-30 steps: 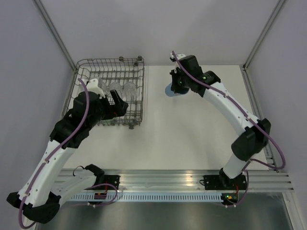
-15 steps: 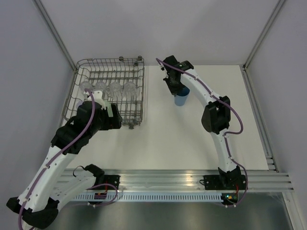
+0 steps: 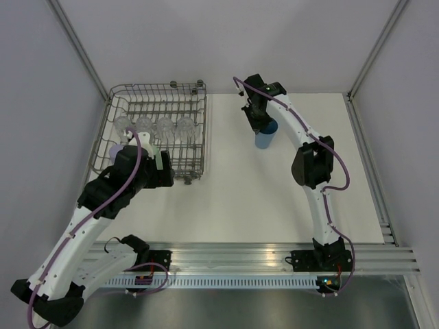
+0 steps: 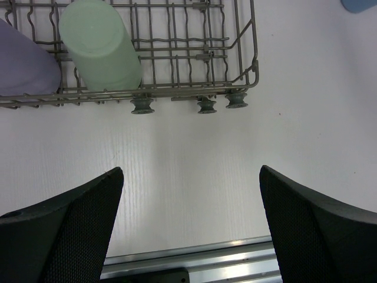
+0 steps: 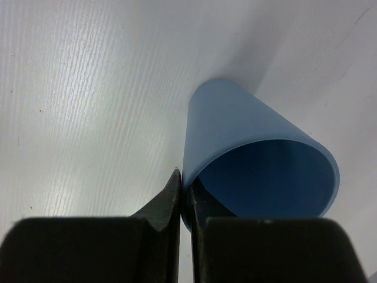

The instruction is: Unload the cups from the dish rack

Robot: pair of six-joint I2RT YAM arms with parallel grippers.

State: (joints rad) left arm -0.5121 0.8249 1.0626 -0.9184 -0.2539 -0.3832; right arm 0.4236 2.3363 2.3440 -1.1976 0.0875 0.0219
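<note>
Blue plastic is pinched by the right hand (image 5: 184, 184). The wall of the blue cup (image 5: 259, 147) is gripped at the rim, with one finger set outside and the other inside the mouth, the two closed almost together on it. The cup is held upright, directly below and just ahead of that hand, its open mouth turned up toward the wrist. The white desk (image 5: 88, 88) is seen beneath it, but whether the base is touching the desk cannot be told. From above, the cup is seen on the far side of the right hand from the dish rack (image 3: 158, 88) and well apart from it.

The left hand (image 4: 190, 171) is spread wide open, and nothing is held between its fingers. It is hung over bare desk, just short of the rack's near wall. Three small dark feet (image 4: 206, 105) are seen under that wall, straight ahead of the hand.

Inside the rack, ahead and to the left of this hand, the green cup (image 4: 100, 44) is set with its closed base turned toward the wrist. The lilac cup (image 4: 23, 68) is seen just beside it, further left, and is partly cut off by the frame edge. Beyond the left hand, deeper in the rack, four clear cups (image 3: 164, 127) are lined up in a row.
</note>
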